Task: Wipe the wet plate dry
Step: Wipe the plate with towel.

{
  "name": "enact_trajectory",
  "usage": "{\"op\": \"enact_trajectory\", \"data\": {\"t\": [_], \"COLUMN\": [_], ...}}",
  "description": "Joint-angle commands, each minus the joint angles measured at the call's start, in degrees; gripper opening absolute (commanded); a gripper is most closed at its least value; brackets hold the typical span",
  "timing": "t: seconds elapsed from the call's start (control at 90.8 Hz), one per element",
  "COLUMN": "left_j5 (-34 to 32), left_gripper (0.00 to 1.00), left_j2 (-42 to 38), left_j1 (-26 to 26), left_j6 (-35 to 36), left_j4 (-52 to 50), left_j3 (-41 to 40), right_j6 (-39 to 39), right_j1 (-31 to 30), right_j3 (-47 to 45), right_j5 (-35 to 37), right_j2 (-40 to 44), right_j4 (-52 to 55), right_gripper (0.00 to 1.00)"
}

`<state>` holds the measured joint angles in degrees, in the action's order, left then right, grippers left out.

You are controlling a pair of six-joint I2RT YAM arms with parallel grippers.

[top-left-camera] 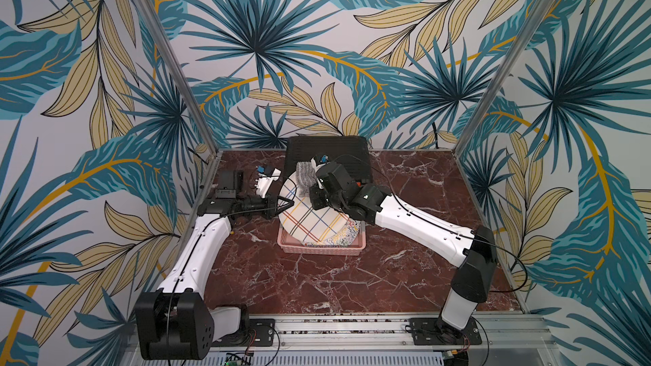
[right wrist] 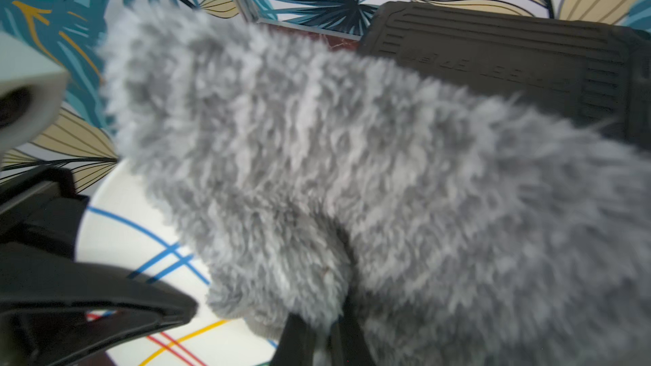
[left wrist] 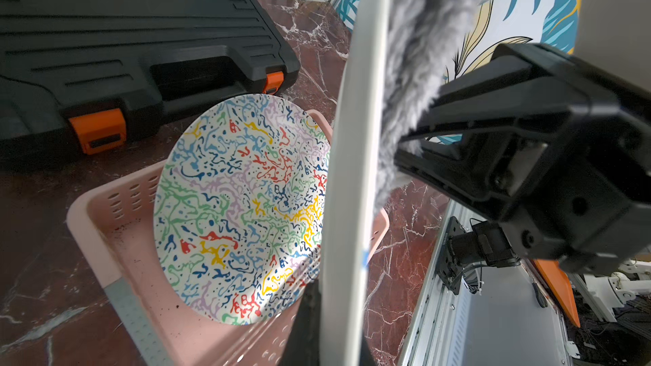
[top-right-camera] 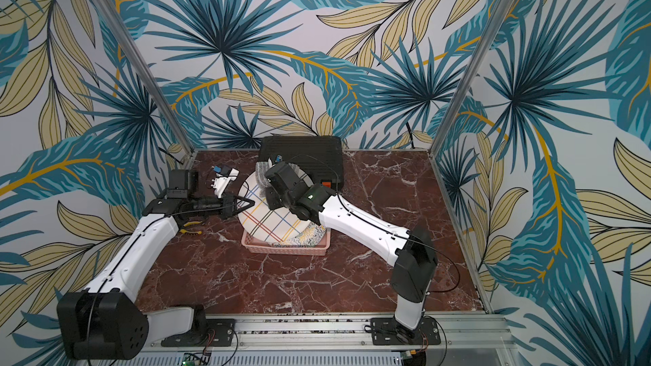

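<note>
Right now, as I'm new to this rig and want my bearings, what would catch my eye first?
A cream plate with coloured crossing lines is held up nearly on edge at the table's middle, by a pink basket, its rim pinched in the left jaws. The right jaws press a fluffy grey cloth against its upper face. Loud palm-leaf wallpaper wraps the whole cell.

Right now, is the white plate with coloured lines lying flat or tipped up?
Tipped up: the left wrist view shows the plate edge-on, over the pink plastic basket.
</note>
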<state>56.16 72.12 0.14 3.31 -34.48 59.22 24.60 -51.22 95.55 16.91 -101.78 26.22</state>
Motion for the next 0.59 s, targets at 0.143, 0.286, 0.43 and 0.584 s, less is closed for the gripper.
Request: {"op": "enact_trajectory", "data": {"t": [0.143, 0.286, 0.43, 0.584], "left_j5": [6.91, 7.32, 7.11, 6.86], "left_gripper": [0.00, 0.00, 0.00, 0.00], "left_j2": [-1.36, -1.36, -1.28, -1.27], "left_j1": [-0.52, -0.58, -0.58, -0.62], "left_j6": [0.28, -0.14, -0.08, 0.03], "left_j4": [1.87, 2.37, 2.28, 2.14], "left_j3": [0.36, 0.03, 0.11, 0.10], "right_j6": [3.64, 1.14, -3.55, -7.60], "right_j1": [6.05, 6.15, 2.15, -3.20], "right_j3": [-10.49, -9.37, -3.36, 5.60], "right_j5": [7.65, 2.74, -4.74, -8.72], "right_j2": [7.39, 7.08, 2.50, -4.23], "right_j4": [0.61, -0.69, -2.41, 0.51], "right_gripper": [0.00, 0.00, 0.00, 0.00]}}
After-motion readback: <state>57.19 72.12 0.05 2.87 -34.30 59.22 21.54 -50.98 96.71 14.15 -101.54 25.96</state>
